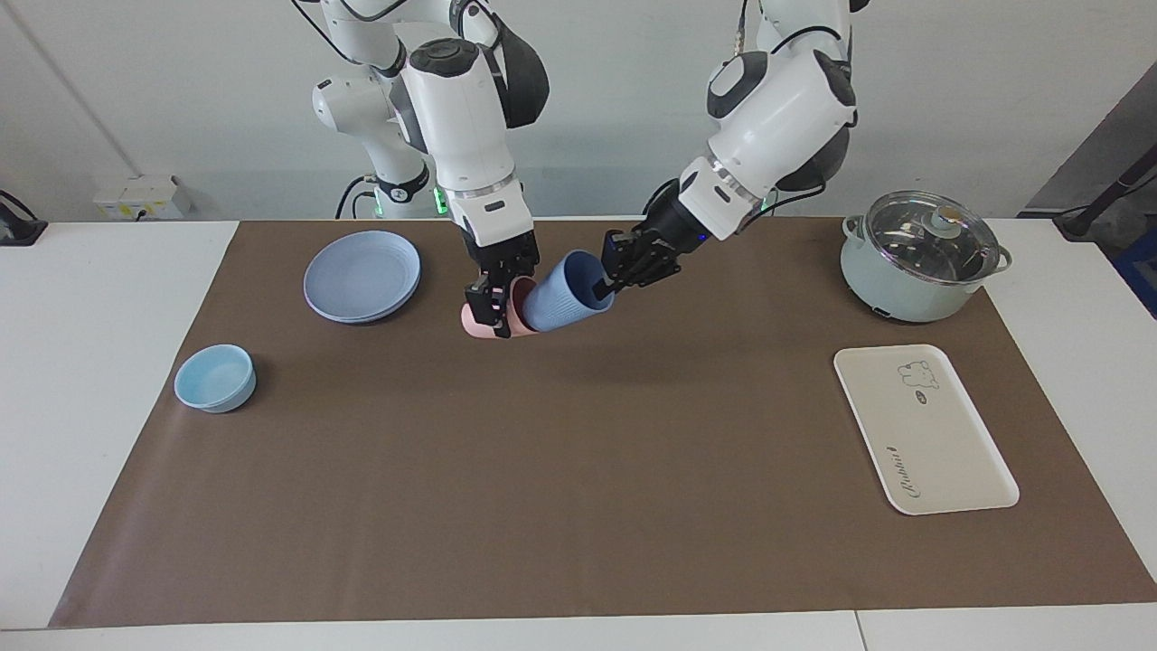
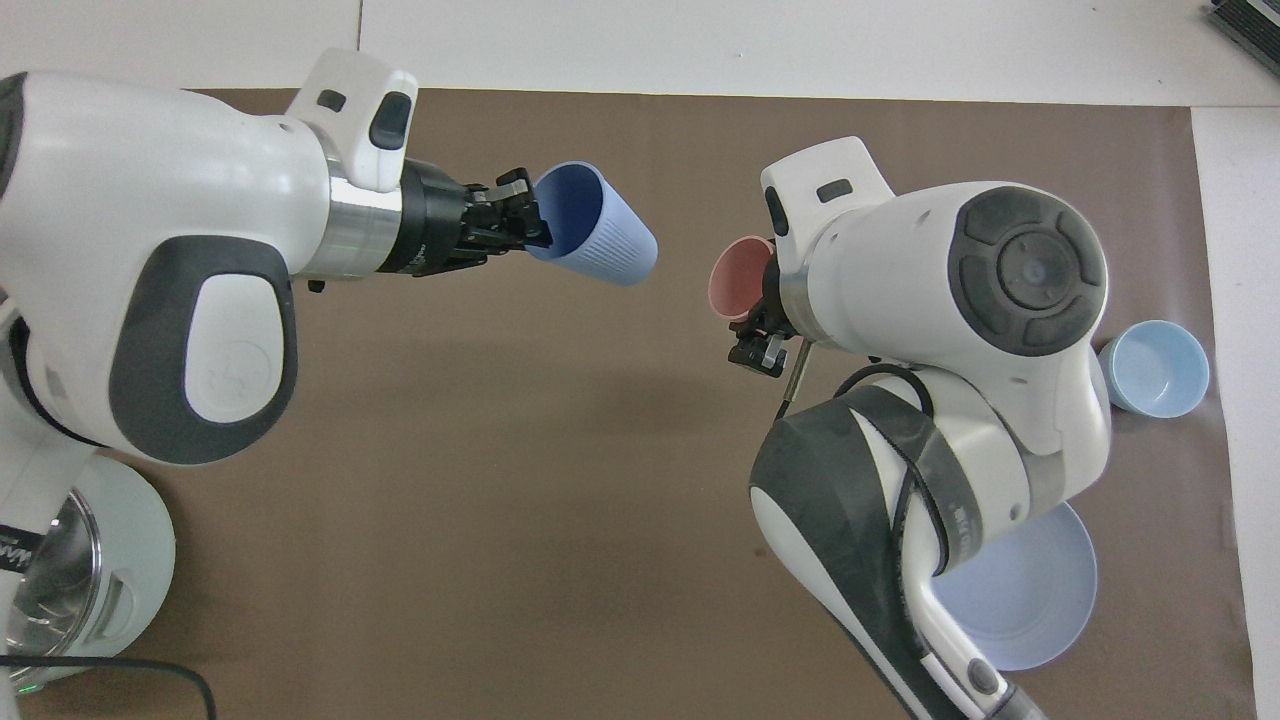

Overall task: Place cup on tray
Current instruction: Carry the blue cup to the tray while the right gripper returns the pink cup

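My left gripper is shut on the rim of the periwinkle ribbed cup and holds it tilted in the air over the mat's middle; both also show in the overhead view, the gripper and the cup. My right gripper holds a pink cup, high over the mat beside the blue cup; in the overhead view the two cups are apart, pink cup. The cream tray lies on the mat toward the left arm's end, with nothing on it. It is hidden in the overhead view.
A pale green pot with a glass lid stands nearer to the robots than the tray. Stacked round blue plates and a light-blue bowl lie toward the right arm's end. A brown mat covers the table.
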`<state>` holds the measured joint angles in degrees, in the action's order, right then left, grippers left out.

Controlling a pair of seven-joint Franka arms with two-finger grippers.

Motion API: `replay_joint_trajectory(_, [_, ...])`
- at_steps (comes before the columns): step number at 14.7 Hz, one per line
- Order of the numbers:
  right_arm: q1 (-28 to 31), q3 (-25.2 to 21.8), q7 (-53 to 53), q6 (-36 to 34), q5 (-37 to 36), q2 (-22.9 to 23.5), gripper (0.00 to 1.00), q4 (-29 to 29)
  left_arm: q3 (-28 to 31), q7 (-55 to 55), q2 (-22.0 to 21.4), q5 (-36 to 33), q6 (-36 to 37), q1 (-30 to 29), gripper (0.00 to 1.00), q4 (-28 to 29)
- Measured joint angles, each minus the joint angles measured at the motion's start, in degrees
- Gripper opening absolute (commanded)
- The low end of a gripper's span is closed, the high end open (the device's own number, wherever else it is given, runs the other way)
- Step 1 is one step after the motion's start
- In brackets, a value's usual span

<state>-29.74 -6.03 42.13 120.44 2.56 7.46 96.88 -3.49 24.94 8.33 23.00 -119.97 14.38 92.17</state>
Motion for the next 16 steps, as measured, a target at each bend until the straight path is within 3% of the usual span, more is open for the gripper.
replay_joint_trajectory(4, [3.0,-0.1,0.0,3.8,1.5,0.1,0.0,0.4,0.2,-13.1,0.0,-2.5,0.4,-9.4,0.0,0.7])
replay_joint_trajectory(7, [6.9,-0.1,1.6,8.7,9.2,0.3,0.0,1.8,0.4,-28.8,-0.3,-2.6,0.4,-18.3,0.0,2.9])
replay_joint_trajectory(11, [14.6,-0.3,17.4,11.1,28.0,1.2,0.0,3.9,0.5,-47.4,-0.7,-4.0,-1.5,-28.5,0.0,7.2])
replay_joint_trajectory(16, [23.0,-0.5,39.3,12.4,51.9,6.4,0.0,4.8,0.4,-56.9,1.1,-6.1,-16.3,-31.9,0.0,17.0])
